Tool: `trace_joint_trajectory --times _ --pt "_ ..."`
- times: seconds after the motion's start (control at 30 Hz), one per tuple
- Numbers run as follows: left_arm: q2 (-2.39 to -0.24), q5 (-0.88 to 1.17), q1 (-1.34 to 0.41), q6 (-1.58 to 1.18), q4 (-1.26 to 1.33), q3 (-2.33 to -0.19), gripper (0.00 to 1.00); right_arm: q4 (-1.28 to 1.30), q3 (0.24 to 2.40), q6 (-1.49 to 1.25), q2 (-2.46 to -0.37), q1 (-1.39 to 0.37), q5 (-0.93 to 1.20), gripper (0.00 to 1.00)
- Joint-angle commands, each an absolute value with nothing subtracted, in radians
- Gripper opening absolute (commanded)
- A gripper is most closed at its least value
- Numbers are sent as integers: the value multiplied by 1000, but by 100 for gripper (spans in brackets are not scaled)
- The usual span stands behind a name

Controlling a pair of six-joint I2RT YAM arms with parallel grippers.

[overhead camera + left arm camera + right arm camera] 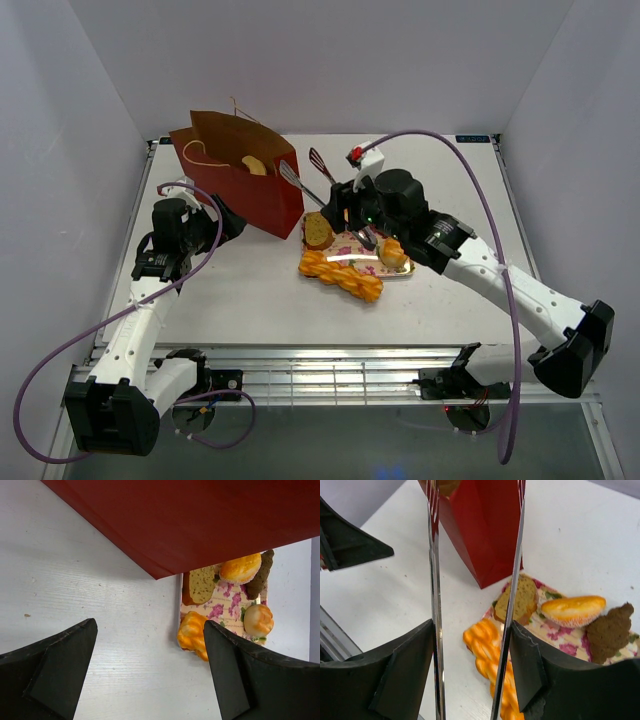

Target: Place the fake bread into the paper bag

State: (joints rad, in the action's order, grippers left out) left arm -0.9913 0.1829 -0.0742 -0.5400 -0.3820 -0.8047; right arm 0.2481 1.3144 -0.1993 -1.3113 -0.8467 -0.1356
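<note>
The dark red paper bag (245,185) stands upright at the back left, with one golden pastry (253,165) inside it. The fake bread lies on and beside a pink floral tray (352,248): a twisted loaf (342,276), a toast slice (318,232) and a roll (392,252). The right wrist view also shows a round cake (572,610) and a brown pastry (610,630). My right gripper (342,202) is part open around metal tongs (435,605), whose arms are spread and reach toward the bag's mouth. My left gripper (150,630) is open and empty beside the bag's front wall (200,520).
The bag's cord handles hang at its rim. The twisted loaf (192,635) overhangs the tray's near-left edge onto the white table. White walls enclose the table on three sides. My left arm's black gripper shows at the upper left of the right wrist view (350,540).
</note>
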Motion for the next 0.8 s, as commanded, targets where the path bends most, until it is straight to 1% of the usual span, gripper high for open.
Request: trace_joint_trajectory --times 0.0,0.23,0.37,0.77 --pt "-973 169 -78 -540 -371 -801 97 178 1200 -241 -1212 -850 -201 64" --pt "-985 166 -77 -540 -374 -802 98 186 968 -273 -1045 -848 -236 64" --pt "-989 164 -78 -540 -377 -802 98 228 882 -273 -968 -848 -229 64" --pt "-996 158 -77 -540 -382 -805 98 382 735 -226 -908 -850 -80 66"
